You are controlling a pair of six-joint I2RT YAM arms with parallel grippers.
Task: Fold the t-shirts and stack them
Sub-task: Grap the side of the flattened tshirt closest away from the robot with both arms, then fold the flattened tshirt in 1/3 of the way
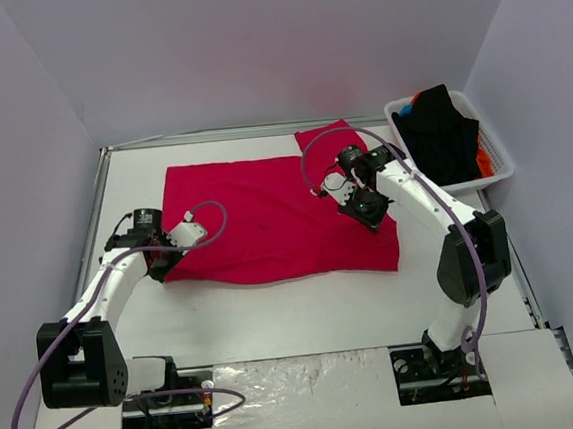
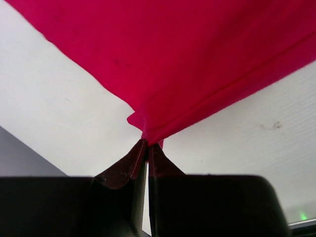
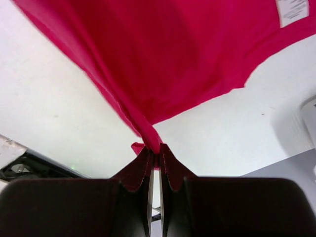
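A crimson-red t-shirt (image 1: 267, 216) lies spread across the middle of the table. My left gripper (image 1: 163, 268) is shut on its near-left corner, and the pinched cloth (image 2: 148, 129) bunches at my fingertips in the left wrist view. My right gripper (image 1: 366, 207) is shut on the shirt's right part, with the cloth (image 3: 150, 133) gathered into a twist between the fingers. A white neck label (image 3: 292, 11) shows at the top right of the right wrist view. Black, orange and blue shirts (image 1: 442, 133) lie in the basket.
A white slatted basket (image 1: 500, 156) stands at the back right, beside the table's right edge. Bare white table (image 1: 305, 308) lies in front of the shirt. Purple cables loop over both arms.
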